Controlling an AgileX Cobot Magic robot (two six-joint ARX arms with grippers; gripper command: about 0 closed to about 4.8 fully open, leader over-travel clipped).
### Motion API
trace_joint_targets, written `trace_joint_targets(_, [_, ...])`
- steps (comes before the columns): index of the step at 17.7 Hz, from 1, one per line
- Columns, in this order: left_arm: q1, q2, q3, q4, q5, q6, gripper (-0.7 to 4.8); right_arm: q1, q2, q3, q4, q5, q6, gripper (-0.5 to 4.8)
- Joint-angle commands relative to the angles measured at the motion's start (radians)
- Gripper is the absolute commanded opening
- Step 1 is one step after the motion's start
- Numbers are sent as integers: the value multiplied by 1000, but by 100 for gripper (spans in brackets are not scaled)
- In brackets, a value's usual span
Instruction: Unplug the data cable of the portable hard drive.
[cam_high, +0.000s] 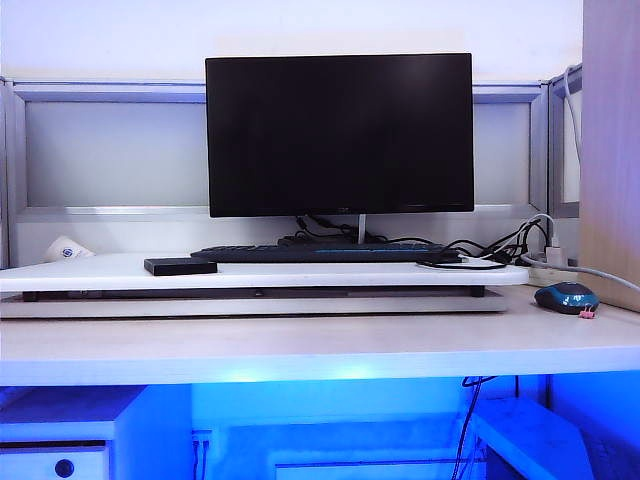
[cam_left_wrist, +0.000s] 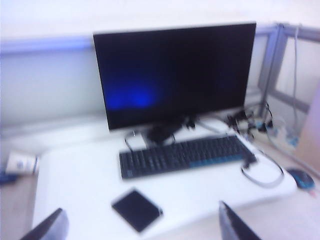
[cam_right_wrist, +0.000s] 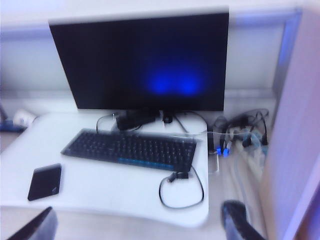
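Portable hard drive flat on white tabletop at seven o'clock of keyboard, data cable looped apart at keyboard's four o'clock; left claw and right claw above tabletop, fingers spread, empty.

clear: bare white platform between portable hard drive and data cable loop | blocked: keyboard and monitor behind; cord tangle at right edge | left gripper, right gripper both spread wide above front edge
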Motion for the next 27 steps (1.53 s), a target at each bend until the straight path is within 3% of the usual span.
trace_joint_targets(1, [0,-124,-106,-17,-7,-49,398,0,-127,-148,4,-3,27,430])
trace_joint_targets(5, [0,-437,-370,-35,-10,-79,393,0,-367,-391,2,-2,33,430])
trace_joint_targets(8, [0,-669,-533,-157,-10,-92,393,-1,-544,-572,-9,-3,33,430])
trace_joint_targets(12, [2,-747,-620,-271,-19,-57,392,-1,-766,-752,-21,-3,33,430])
trace_joint_targets(16, [2,-749,-727,-119,-59,-72,306,-2,-868,-883,-33,-8,61,430])
trace_joint_targets(20, [2,-747,-940,100,-59,-279,306,-2,-868,-1025,209,-17,151,430])
trace_joint_targets(24, [2,-747,-1112,246,-99,-263,304,-2,-867,-1226,486,-2,156,430])
trace_joint_targets(27, [2,-748,-1204,363,-126,-218,303,-1,-867,-1371,585,33,156,430])
